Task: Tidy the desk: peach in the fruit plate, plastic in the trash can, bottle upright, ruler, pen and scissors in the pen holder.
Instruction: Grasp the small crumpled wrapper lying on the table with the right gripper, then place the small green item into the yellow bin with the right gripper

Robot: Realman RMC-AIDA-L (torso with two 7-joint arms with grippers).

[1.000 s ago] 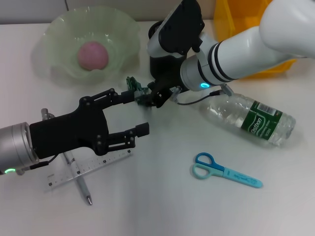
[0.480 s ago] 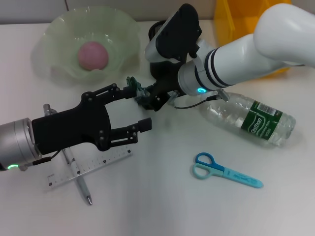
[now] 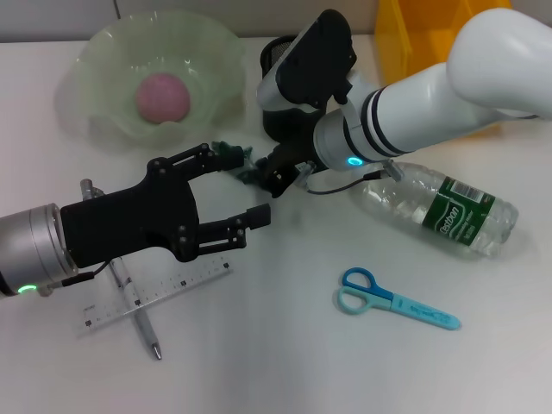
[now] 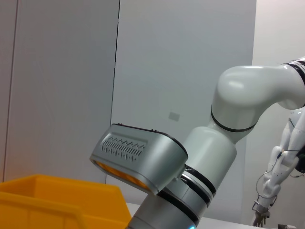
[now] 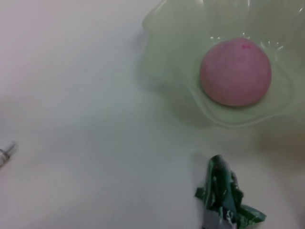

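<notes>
The pink peach point(image 3: 162, 97) point(image 5: 235, 71) lies in the pale green fruit plate point(image 3: 95, 52) point(image 5: 162, 28). A crumpled green plastic wrapper point(image 3: 235, 158) point(image 5: 224, 200) sits just in front of the plate, with my right gripper point(image 3: 269, 175) closing on its end. My left gripper point(image 3: 231, 190) hovers open close beside the wrapper, above the ruler point(image 3: 172, 291) and the pen point(image 3: 138, 315) lying crossed. The clear bottle point(image 3: 440, 207) lies on its side at the right. Blue scissors point(image 3: 392, 300) lie flat nearer the front. The black mesh pen holder point(image 3: 276, 47) is mostly hidden behind my right wrist.
A yellow bin point(image 3: 405, 34) point(image 4: 47, 200) stands at the back right, behind my right arm. The left wrist view shows only that bin, my right arm's elbow, a wall and another white robot at the far right.
My left gripper has crept up and to the right, its upper finger now close to the wrapper. The right gripper and wrapper have barely shifted.
</notes>
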